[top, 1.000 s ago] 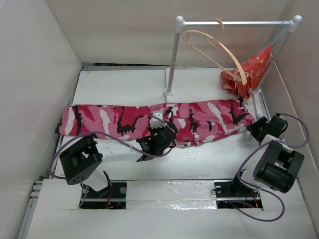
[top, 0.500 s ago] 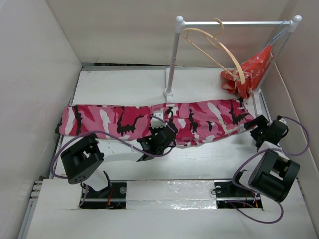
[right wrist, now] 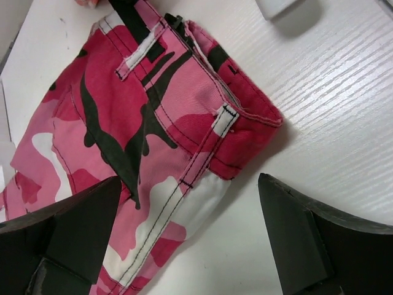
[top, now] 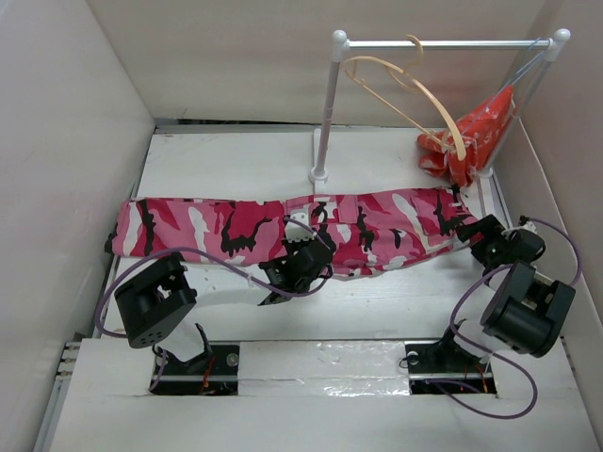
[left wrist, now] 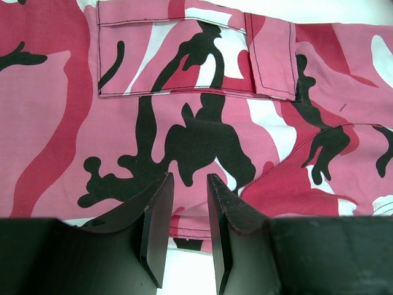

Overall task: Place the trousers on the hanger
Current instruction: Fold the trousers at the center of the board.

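**STATUS: TROUSERS FLAT ON TABLETOP, HANGER ON RAIL**

1. Left gripper (top: pixel 300 264): sits at lower centre of the top view, over the near hem of the trousers (top: pixel 236 226). In the left wrist view the left gripper (left wrist: pixel 188 184) has its jaws narrow, with a slim gap between them. The camouflage cloth (left wrist: pixel 202 135) lies flat beyond the fingertips, with a flapped pocket in the upper part of the frame. No cloth is seen pinched in the gap.

2. Right gripper (top: pixel 490 240): sits at the right of the top view, at the waist end of the trousers. In the right wrist view the right gripper (right wrist: pixel 189 184) has its jaws spread wide and holds nothing. The waistband corner (right wrist: pixel 245 123), with its belt loop, lies on the white tabletop (right wrist: pixel 331 110) between the two fingers.

3. Trousers: stretched out flat across the middle of the tabletop (top: pixel 405 292), from the left end of the tabletop to the right gripper.

4. Rail (top: pixel 433 43): white, with ball-topped posts, stands in the upper right of the frame, behind the trousers.

5. Hanger (top: pixel 405 99): hangs by its hook from the rail, tilted, well apart from the trousers.

6. Red-orange cloth (top: pixel 471 132): hangs beside the right post, just right of the hanger.
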Robot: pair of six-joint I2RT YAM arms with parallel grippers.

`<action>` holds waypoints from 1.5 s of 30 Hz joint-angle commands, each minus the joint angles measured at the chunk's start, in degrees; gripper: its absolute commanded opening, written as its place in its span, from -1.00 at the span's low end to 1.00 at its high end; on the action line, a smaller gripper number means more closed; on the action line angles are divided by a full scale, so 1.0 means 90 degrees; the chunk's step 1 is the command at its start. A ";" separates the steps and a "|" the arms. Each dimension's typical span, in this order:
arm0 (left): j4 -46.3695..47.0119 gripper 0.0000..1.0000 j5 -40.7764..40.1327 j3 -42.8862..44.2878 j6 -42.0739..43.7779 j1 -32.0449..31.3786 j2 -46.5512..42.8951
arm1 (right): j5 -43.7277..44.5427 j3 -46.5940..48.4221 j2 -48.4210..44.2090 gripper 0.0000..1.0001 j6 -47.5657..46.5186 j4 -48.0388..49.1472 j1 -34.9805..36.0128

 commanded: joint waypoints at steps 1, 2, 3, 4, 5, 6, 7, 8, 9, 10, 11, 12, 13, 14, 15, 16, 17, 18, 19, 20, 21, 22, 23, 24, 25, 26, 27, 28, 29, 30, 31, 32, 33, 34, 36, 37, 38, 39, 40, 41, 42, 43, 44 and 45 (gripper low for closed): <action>0.0153 -0.49 -0.0132 -0.0023 0.0076 0.0015 -0.0136 | -0.0201 0.0212 0.0559 0.98 0.0167 0.0565 -0.0033; 0.0153 -0.49 -0.0142 -0.0033 0.0076 0.0015 -0.0136 | -0.0250 0.0221 0.0715 0.96 0.0322 0.0837 -0.0033; 0.0153 -0.49 -0.0152 -0.0033 0.0076 0.0074 -0.0136 | -0.0405 0.0202 0.0958 0.94 0.0449 0.1023 -0.0033; 0.0153 -0.49 -0.0152 -0.0043 0.0076 0.0074 -0.0146 | -0.0426 0.0163 0.1048 0.87 0.0596 0.1141 -0.0033; 0.0153 -0.49 -0.0152 -0.0052 0.0076 0.0074 -0.0156 | -0.0436 0.0173 0.1107 0.84 0.0790 0.1200 -0.0033; 0.0153 -0.49 -0.0094 -0.0062 0.0076 0.0142 -0.0165 | -0.0407 0.0202 0.1194 0.79 0.0841 0.1211 -0.0033; 0.0143 -0.49 -0.0016 -0.0091 0.0076 0.0229 -0.0233 | -0.0397 0.0279 0.1214 0.61 0.0861 0.1162 0.0045; 0.0172 -0.49 0.0062 -0.0130 0.0067 0.0288 -0.0302 | -0.0339 0.0280 0.1215 0.54 0.0928 0.1143 0.0104; 0.0259 -0.49 0.0140 -0.0189 0.0096 0.0366 -0.0360 | -0.0193 0.0270 0.1186 0.46 0.0977 0.1200 0.0104; 0.0338 -0.49 0.0170 -0.0315 0.0125 0.0425 -0.0496 | -0.0124 0.0251 0.1137 0.22 0.0997 0.1211 0.0191; 0.0445 -0.49 0.0228 -0.0374 0.0154 0.0542 -0.0565 | -0.0007 0.0270 0.1127 0.16 0.1007 0.1201 0.0269; 0.0455 -0.49 0.0248 -0.0413 0.0164 0.0543 -0.0614 | 0.0042 0.0270 0.1117 0.05 0.1017 0.1201 0.0270; 0.0456 -0.50 0.0258 -0.0472 0.0164 0.0659 -0.0682 | 0.0081 0.0261 0.1098 -0.43 0.1046 0.1220 0.0270; 0.0417 -0.49 0.0248 -0.0501 0.0164 0.0728 -0.0712 | 0.0101 0.0193 0.1030 -0.62 0.1085 0.1259 0.0270; 0.0397 -0.50 0.0268 -0.0540 0.0174 0.0786 -0.0732 | 0.0082 0.0134 0.0971 -0.73 0.1085 0.1414 0.0270; 0.0387 -0.50 0.0297 -0.0637 0.0135 0.0913 -0.0790 | 0.0082 0.0076 0.0874 -0.89 0.1066 0.1445 0.0270; 0.0387 -0.50 0.0316 -0.0696 0.0106 0.0972 -0.0839 | 0.0101 0.0017 0.0563 -0.94 0.0930 0.1416 0.0270; 0.0407 -0.50 0.0384 -0.0774 0.0077 0.0973 -0.0868 | 0.0121 -0.0109 0.0338 -0.97 0.0842 0.1232 0.0328; 0.0436 -0.50 0.0433 -0.0910 0.0047 0.1069 -0.0936 | 0.0101 -0.0178 0.0075 -0.99 0.0725 0.1095 0.0329; 0.0465 -0.50 0.0482 -0.0980 0.0028 0.1157 -0.0966 | 0.0072 -0.0266 -0.0247 -0.99 0.0444 0.0939 0.0329; 0.0465 -0.50 0.0521 -0.1038 -0.0001 0.1158 -0.0986 | -0.0005 -0.0383 -0.1024 -1.00 0.0286 0.0396 0.0387; 0.0456 -0.51 0.0531 -0.1126 -0.0011 0.1158 -0.1005 | -0.0016 -0.0403 -0.1486 -1.00 0.0091 -0.0025 0.0387; 0.0436 -0.51 0.0531 -0.1175 -0.0031 0.1158 -0.1015 | 0.0013 -0.0413 -0.1993 -1.00 -0.0249 -0.0464 0.0387; 0.0436 -0.51 0.0551 -0.1214 -0.0050 0.1158 -0.1025 | 0.0081 -0.0384 -0.3091 -1.00 -0.0417 -0.1445 0.0387; 0.0436 -0.51 0.0580 -0.1302 -0.0070 0.1158 -0.1006 | 0.0159 -0.0229 -0.3662 -1.00 -0.0602 -0.1977 0.0387; 0.0455 -0.51 0.0619 -0.1341 -0.0138 0.1158 -0.0986 | 0.0276 -0.0112 -0.4219 -1.00 -0.0797 -0.2418 0.0387; 0.0485 -0.51 0.0697 -0.1380 -0.0148 0.1158 -0.0976 | 0.0596 0.0005 -0.4737 -1.00 -0.0799 -0.3147 0.0387; 0.0504 -0.51 0.0726 -0.1439 -0.0187 0.1158 -0.0908 | 0.0706 0.0345 -0.5603 -1.00 -0.0848 -0.3560 0.0387; 0.0572 -0.51 0.0775 -0.1459 -0.0207 0.1158 -0.0859 | 0.0813 0.0580 -0.5911 -1.00 -0.1061 -0.3903 0.0387; 0.0602 -0.54 0.0853 -0.1468 -0.0255 0.1158 -0.0820 | 0.0978 0.0844 -0.6050 -1.00 -0.1189 -0.4670 0.0494; 0.0621 -0.55 0.0912 -0.1468 -0.0285 0.1158 -0.0723 | 0.1048 0.1127 -0.5945 -1.00 -0.1229 -0.4949 0.0611; 0.0651 -0.56 0.0941 -0.1459 -0.0295 0.1158 -0.0674 | 0.0981 0.1255 -0.5876 -1.00 -0.1142 -0.4980 0.0689; 0.0651 -0.57 0.0961 -0.1449 -0.0333 0.1158 -0.0635 | 0.0845 0.1286 -0.5827 -1.00 -0.1112 -0.4981 0.0690; 0.0641 -0.57 0.0942 -0.1430 -0.0392 0.0994 -0.0557 | 0.0795 0.1305 -0.5817 -1.00 -0.1093 -0.4990 0.0690; 0.0631 -0.59 0.0922 -0.1410 -0.0499 0.0807 -0.0478 | 0.0756 0.1490 -0.6060 -1.00 -0.1024 -0.5116 0.0690; 0.0670 -0.64 0.0990 -0.1400 -0.0596 0.0729 -0.0381 | 0.0726 0.1607 -0.6167 -1.00 -0.1005 -0.5204 0.0690; 0.0796 -0.69 0.1058 -0.1410 -0.0636 0.0535 -0.0303 | 0.0775 0.1763 -0.6226 -1.00 -0.1014 -0.5321 0.0796; 0.0846 -0.77 0.1146 -0.1391 -0.0695 0.0417 -0.0235 | 0.0785 0.2064 -0.6169 -1.00 -0.1024 -0.5506 0.0855; 0.0895 -0.82 0.1166 -0.1361 -0.0811 0.0310 -0.0050 | 0.0775 0.2193 -0.6120 -1.00 -0.1043 -0.5556 0.0953; 0.0856 -0.89 0.1166 -0.1255 -0.0880 0.0086 0.0058 | 0.0736 0.2310 -0.6042 -1.00 -0.1082 -0.5595 0.0954; 0.0788 -1.00 0.1069 -0.1186 -0.0968 -0.0042 0.0156 | 0.0649 0.2418 -0.5945 -1.00 -0.1102 -0.5683 0.1012; 0.0720 -1.00 0.1001 -0.1118 -0.1036 -0.0178 0.0340 | 0.0590 0.2622 -0.5905 -1.00 -0.1141 -0.5693 0.1012; 0.0565 -1.00 0.0932 -0.0982 -0.1153 -0.0296 0.0429 | 0.0560 0.2720 -0.5885 -1.00 -0.1141 -0.5723 0.1080; 0.0466 -1.00 0.0806 -0.0913 -0.1222 -0.0481 0.0517 | 0.0550 0.2837 -0.5866 -1.00 -0.1151 -0.5810 0.1168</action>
